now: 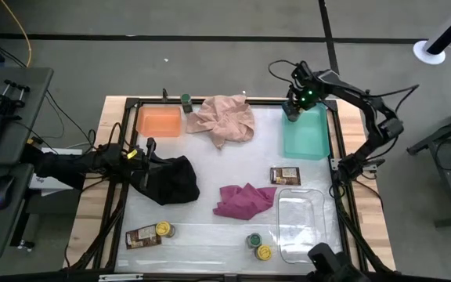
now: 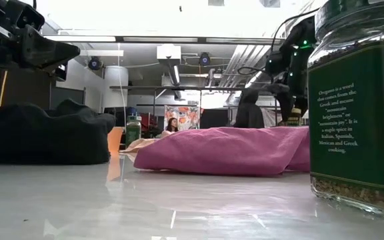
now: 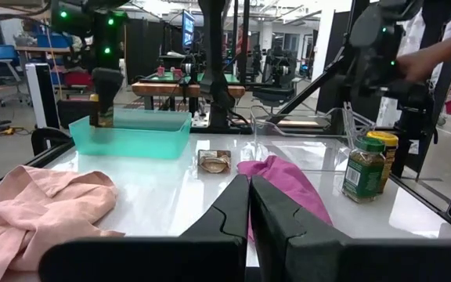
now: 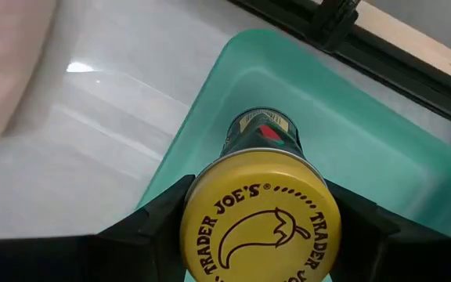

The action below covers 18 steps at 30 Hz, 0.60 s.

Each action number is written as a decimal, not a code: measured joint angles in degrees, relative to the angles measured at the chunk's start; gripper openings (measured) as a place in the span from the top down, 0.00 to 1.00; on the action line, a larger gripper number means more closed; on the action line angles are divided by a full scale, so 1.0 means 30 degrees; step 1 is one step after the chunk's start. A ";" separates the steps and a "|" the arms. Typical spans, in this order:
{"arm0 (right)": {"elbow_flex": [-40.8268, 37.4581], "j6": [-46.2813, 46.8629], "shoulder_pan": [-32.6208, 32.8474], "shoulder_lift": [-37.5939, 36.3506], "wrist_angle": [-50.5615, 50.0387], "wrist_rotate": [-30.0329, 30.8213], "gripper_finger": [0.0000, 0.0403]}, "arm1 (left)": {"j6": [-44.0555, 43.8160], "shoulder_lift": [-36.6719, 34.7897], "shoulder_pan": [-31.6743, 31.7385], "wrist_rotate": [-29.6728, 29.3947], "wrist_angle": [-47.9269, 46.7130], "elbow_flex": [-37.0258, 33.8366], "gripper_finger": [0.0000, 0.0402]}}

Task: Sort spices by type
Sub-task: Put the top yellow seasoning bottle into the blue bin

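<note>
My right gripper [image 1: 292, 108] is shut on a yellow-lidded jar [image 4: 261, 227] over the far left corner of the teal tray [image 1: 308, 137]. My left gripper [image 1: 149, 149] is shut and hovers at the table's left side above the black cloth [image 1: 169, 180]. One green-lidded jar [image 1: 186, 102] stands at the far edge beside the orange tray [image 1: 159, 120]. A brown packet [image 1: 285, 175] lies flat near the teal tray. Another packet [image 1: 142, 236] and a yellow-lidded jar [image 1: 164, 229] sit at the near left. A green-lidded jar [image 1: 254, 240] and a yellow-lidded jar [image 1: 264, 252] stand near the clear tray [image 1: 302, 223]. My right gripper pinches the jar between its two fingers [image 4: 163, 215], just under the yellow lid [image 4: 261, 192], coming from above and pointing down. The jar hangs upright below the fingers inside the teal tray's corner [image 3: 100, 110]. Whether its base touches the tray floor, I cannot tell.
A pink cloth [image 1: 221, 119] lies bunched at the far middle and a magenta cloth [image 1: 245, 200] at the centre. The table's raised dark frame [image 1: 339, 168] runs round its edge. Bare white surface lies between the cloths and along the near edge. A person's hand [image 3: 445, 51] shows beyond the table.
</note>
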 joint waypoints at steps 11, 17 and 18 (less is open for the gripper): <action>0.0015 0.0425 -0.0047 0.0754 0.0153 0.0154 0.40 | 0.0000 0.0000 0.0003 -0.0004 0.0003 0.0003 1.00; 0.0029 0.0416 -0.0050 0.0754 -0.0422 0.0154 0.15 | 0.0000 0.0000 0.0006 0.0000 0.0000 0.0004 1.00; 0.0029 0.0299 -0.0050 0.0754 -0.0485 0.0154 0.14 | -0.0002 0.0000 0.0000 0.0004 0.0006 0.0000 1.00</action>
